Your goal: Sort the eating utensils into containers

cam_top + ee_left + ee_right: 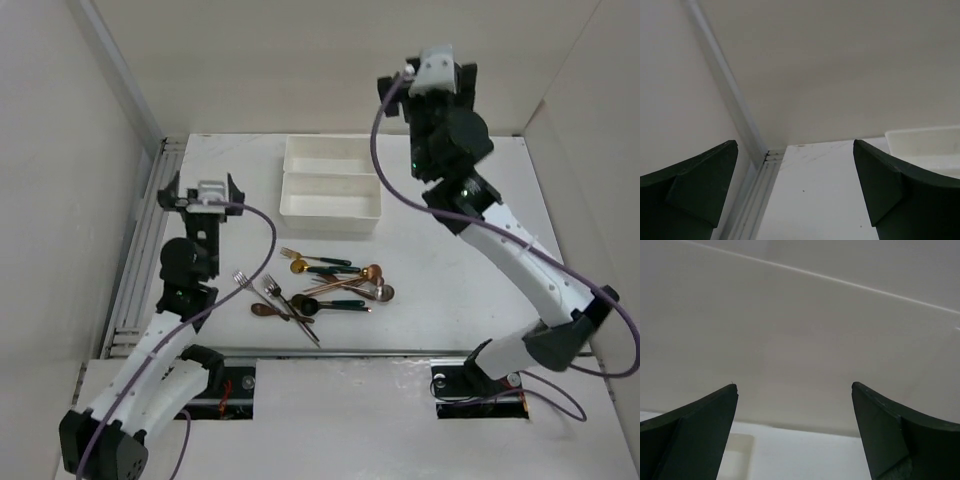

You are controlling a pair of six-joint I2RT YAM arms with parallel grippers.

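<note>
Just before the two shallow white rectangular plastic trays (330,212), the slim metal forks and spoons (335,287) overlap, too tangled and small to count.

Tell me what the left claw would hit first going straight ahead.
Likely the back wall, near the left corner; the path looks free till then. The tray sits off right. Depth unclear.

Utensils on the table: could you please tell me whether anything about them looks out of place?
The utensils lie in a tangled pile on the table before the trays, crossing at odd angles; the trays look empty. Nothing seems damaged.
</note>
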